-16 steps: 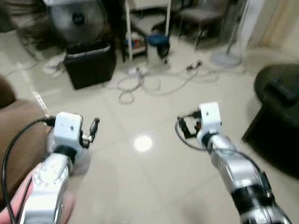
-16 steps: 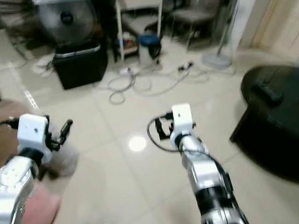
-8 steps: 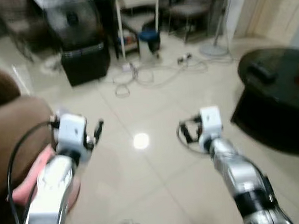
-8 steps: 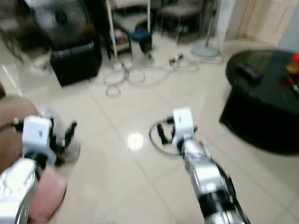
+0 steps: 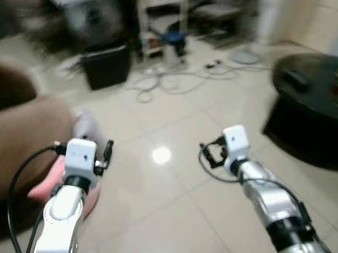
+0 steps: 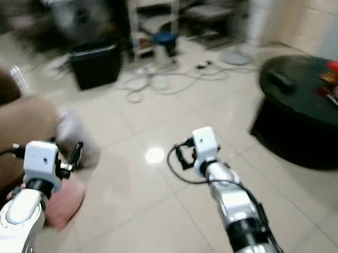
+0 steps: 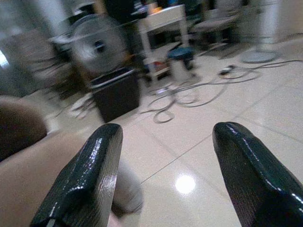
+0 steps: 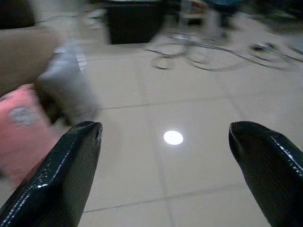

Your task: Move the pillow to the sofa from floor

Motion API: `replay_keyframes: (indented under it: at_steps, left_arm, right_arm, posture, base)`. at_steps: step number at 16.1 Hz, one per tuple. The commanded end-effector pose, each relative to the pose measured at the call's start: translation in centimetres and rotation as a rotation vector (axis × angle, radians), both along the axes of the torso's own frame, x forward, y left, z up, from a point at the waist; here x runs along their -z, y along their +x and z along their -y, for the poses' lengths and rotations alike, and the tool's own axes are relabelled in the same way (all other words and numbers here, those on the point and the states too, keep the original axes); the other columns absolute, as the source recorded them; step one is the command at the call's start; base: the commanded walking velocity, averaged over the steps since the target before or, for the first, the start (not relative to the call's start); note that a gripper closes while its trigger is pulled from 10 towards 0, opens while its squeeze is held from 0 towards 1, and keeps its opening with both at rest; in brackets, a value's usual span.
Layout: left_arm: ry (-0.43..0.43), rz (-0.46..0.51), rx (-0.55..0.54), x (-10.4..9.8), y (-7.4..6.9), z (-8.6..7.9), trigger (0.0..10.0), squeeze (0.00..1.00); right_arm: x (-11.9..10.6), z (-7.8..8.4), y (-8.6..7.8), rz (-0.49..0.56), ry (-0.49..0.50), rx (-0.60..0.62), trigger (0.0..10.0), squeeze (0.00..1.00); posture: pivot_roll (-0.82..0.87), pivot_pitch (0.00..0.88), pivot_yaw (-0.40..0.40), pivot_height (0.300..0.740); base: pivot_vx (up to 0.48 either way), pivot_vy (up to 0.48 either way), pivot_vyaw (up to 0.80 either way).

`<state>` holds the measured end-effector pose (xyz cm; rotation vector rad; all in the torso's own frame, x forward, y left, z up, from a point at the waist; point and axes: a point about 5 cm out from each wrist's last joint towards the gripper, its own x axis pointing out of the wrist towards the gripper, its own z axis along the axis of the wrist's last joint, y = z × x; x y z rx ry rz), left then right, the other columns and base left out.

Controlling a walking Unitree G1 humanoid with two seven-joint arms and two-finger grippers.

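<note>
A pink pillow point(image 5: 45, 190) lies on the tiled floor against the front of the brown sofa point(image 5: 20, 132), partly hidden behind my left arm. A grey-white pillow point(image 5: 87, 127) leans upright on the floor against the sofa's corner just beyond it. The right wrist view shows the pink pillow point(image 8: 20, 135) and the grey-white pillow point(image 8: 66, 87) side by side. My left gripper point(image 5: 108, 150) is open and empty, held above the floor just right of the pink pillow. My right gripper point(image 5: 208, 153) is open and empty over bare tiles mid-room.
A black round table point(image 5: 314, 109) with small items stands at the right. Ahead lie loose cables point(image 5: 172, 83), a black box point(image 5: 105, 68), a blue bucket point(image 5: 175, 40), a fan point(image 7: 97, 45), a white table and chairs. Open tiles lie between the arms.
The whole picture has shifted and blurred as the camera moved. The sofa, pink pillow and grey-white pillow now show more fully at the left. Both arms keep their pose, fingers apart.
</note>
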<state>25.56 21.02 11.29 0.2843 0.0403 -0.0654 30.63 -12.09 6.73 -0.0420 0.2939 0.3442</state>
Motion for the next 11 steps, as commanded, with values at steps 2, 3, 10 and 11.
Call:
replay_keyframes:
  at_steps: [2, 3, 10, 11]
  left_arm:
    - [0.011, 0.010, -0.008, 0.1, -0.1, 0.1, 10.0, 0.00]
    - [0.011, 0.010, -0.009, 0.1, -0.1, 0.1, 10.0, 0.00]
    - [0.005, 0.013, -0.003, 0.1, -0.5, 0.5, 10.0, 0.00]
    - [0.006, 0.013, -0.002, 0.0, -0.5, 0.5, 10.0, 0.00]
  right_arm:
    - [-0.9, 0.1, 0.3, 0.044, 0.015, -0.031, 10.0, 0.00]
    - [-0.9, 0.1, 0.4, 0.044, 0.017, -0.036, 10.0, 0.00]
    - [-0.6, -0.9, 0.4, 0.029, 0.067, -0.122, 10.0, 0.00]
    - [-0.7, -1.0, 0.5, 0.030, 0.069, -0.127, 10.0, 0.00]
  posture:
    - [0.17, 0.000, -0.018, 0.740]
    - [0.18, 0.000, -0.027, 0.740]
    - [0.20, 0.000, -0.044, 0.740]
    - [0.20, 0.000, -0.041, 0.740]
  base:
    - [0.000, 0.000, 0.80]
    - [0.000, 0.000, 0.80]
    - [0.350, 0.000, 0.80]
    - [0.382, 0.000, 0.80]
